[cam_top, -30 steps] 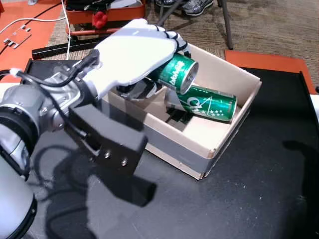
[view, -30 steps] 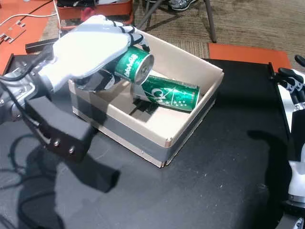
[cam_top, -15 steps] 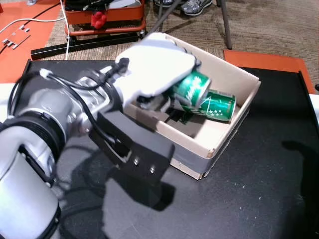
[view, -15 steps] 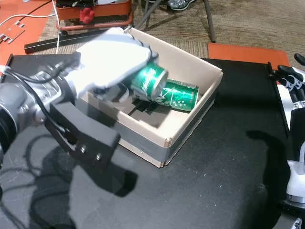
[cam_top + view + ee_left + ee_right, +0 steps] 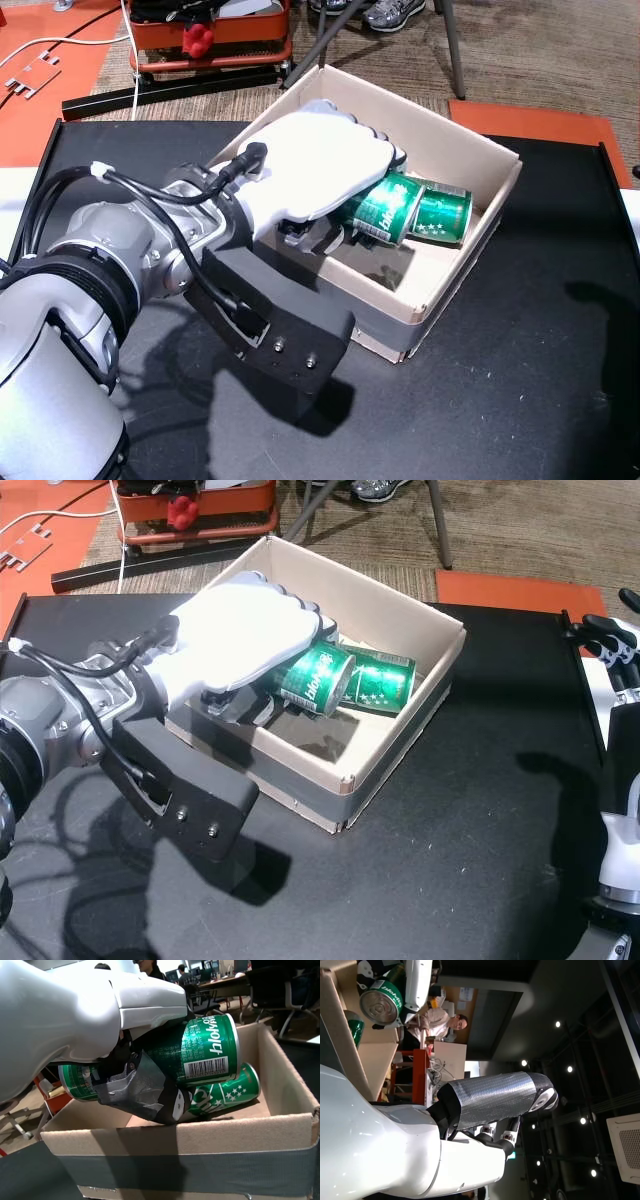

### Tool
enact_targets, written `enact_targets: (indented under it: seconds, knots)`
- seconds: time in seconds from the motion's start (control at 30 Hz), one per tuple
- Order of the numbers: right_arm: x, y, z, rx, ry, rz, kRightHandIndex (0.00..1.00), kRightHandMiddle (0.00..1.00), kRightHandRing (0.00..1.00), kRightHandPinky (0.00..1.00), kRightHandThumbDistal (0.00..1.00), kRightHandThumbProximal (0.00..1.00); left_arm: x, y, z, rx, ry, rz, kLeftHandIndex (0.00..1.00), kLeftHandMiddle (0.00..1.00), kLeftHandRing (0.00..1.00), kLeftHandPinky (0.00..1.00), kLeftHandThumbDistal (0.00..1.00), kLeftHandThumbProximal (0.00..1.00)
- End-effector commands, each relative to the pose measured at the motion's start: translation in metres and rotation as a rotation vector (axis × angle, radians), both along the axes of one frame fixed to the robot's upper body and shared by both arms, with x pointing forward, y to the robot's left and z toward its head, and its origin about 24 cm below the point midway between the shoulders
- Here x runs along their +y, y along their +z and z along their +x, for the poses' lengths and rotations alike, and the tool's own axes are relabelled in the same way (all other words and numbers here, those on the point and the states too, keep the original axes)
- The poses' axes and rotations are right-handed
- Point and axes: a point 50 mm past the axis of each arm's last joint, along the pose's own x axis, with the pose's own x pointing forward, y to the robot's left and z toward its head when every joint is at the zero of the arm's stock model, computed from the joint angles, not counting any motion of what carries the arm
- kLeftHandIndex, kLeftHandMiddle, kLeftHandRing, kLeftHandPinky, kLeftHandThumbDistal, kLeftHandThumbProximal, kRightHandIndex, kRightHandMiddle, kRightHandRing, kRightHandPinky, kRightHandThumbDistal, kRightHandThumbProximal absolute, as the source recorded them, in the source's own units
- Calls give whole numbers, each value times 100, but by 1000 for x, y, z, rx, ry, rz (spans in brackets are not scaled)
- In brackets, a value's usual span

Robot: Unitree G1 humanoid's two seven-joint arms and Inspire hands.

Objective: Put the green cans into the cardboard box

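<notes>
Black table [image 5: 520, 400]: left hand [image 5: 320, 165] grips can [image 5: 385, 205] in box [image 5: 440, 290].

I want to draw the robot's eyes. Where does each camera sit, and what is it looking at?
Head views: two on the robot's head, looking down at the cardboard box on the black table; in both, the left hand holds a green can.
Left wrist view: on the left arm, looking sideways into the box; shows that hand's fingers around the can.
Right wrist view: on the right arm, turned sideways, facing room and ceiling; shows the right hand.
Shared: the box and held can show in all.
</notes>
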Motion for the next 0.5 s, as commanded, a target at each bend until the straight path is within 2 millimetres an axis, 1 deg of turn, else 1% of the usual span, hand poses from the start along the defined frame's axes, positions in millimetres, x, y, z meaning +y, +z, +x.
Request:
enact_targets:
  seconds: [0.0,0.07,0.13,0.27,0.3,0.33,0.37,0.4,0.43,0.47]
  knots:
    - [1,-3,-2,7,6,-2,53,51,55,68,63,80,3,3,2,-4,10,7,26,61,71,68,5,0]
    - [1,-3,-2,9,8,-5,53,51,55,68,65,80,4,4,3,-16,8,13,27,57,70,65,6,0]
    - [2,-3,-1,12,18,-6,53,51,55,68,66,80,5,6,4,-26,14,20,27,52,64,60,6,0]
    - [4,-2,1,15,20,-15,53,51,55,67,67,81,7,8,6,-20,34,22,25,42,51,44,10,0]
    - [4,-2,1,14,23,-16,53,50,55,67,65,81,7,9,6,-21,38,19,23,40,49,40,12,0]
    - [4,-2,1,14,23,-16,53,50,54,67,64,81,8,9,7,-22,39,10,22,40,49,39,9,0]
    - [5,-2,1,14,23,-16,53,50,54,67,64,81,8,10,7,-22,39,4,22,40,49,38,10,0]
    - [5,-3,1,16,24,-15,53,50,54,67,64,81,8,10,7,-14,48,5,28,46,55,43,27,0]
    - [5,-3,2,17,27,-14,53,51,54,67,65,81,9,11,8,-7,57,13,34,51,57,45,35,0]
    - [5,-3,2,18,29,-14,53,51,54,67,65,81,9,11,9,-2,63,20,38,51,56,45,40,0]
